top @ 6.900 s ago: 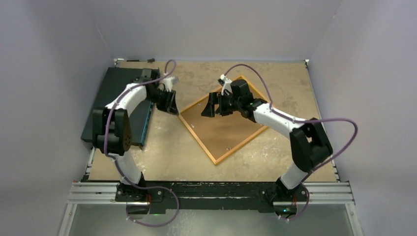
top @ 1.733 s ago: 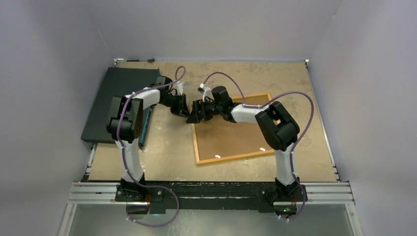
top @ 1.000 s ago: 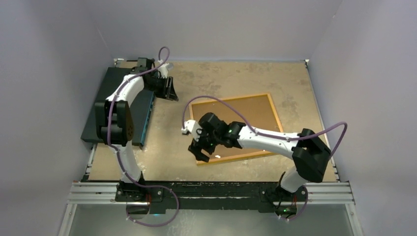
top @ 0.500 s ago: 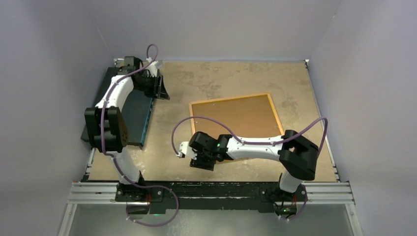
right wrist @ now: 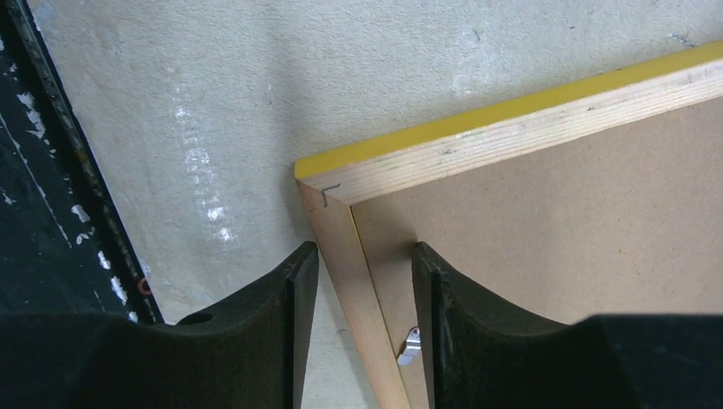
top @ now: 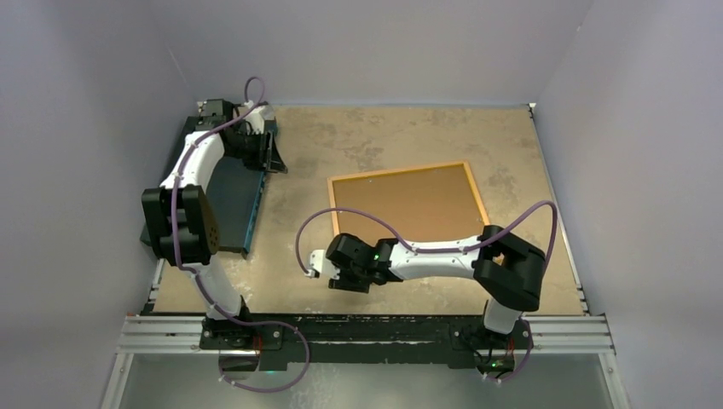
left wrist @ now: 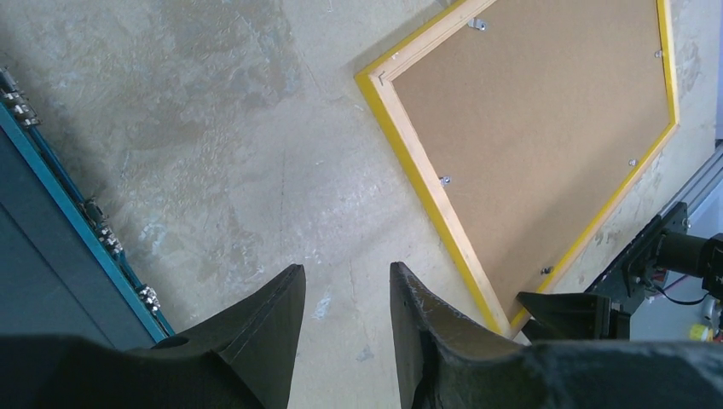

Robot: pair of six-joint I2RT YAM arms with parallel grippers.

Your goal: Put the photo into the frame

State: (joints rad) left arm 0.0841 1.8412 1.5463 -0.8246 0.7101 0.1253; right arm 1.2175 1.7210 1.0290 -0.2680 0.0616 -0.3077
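Mottled tan table [top: 384,136] between plain grey walls, seen from above and from both wrists. The frame [top: 396,170] lies flat, back up, right of the table's centre. Its long axis runs left to right, tilted slightly so that the right end sits farther from the arm bases. Its brown backing board [top: 409,213] fills the opening.

The top view gives the whole layout, but the right arm hides the frame's near-left corner. The right wrist view shows that corner: a wood-toned rail [right wrist: 511,132] with a yellow outer face, the backing board [right wrist: 554,256] inside it, and bare table [right wrist: 213,85] outside. There the right gripper [right wrist: 364,251] straddles the left rail with its jaws parted wider than the rail, one finger outside it and one over the board. Contact cannot be judged. In the top view the right gripper [top: 345,277] sits at the near edge of the table.

Both wrist views show small metal clips along the frame's rim [left wrist: 416,162]. The left gripper [left wrist: 345,273] hangs over bare table [left wrist: 213,128], slightly parted and holding nothing. From above, the left gripper [top: 268,158] lies far left, beside the dark slab [top: 234,192], whose teal edge [left wrist: 43,239] appears at the left of the left wrist view.
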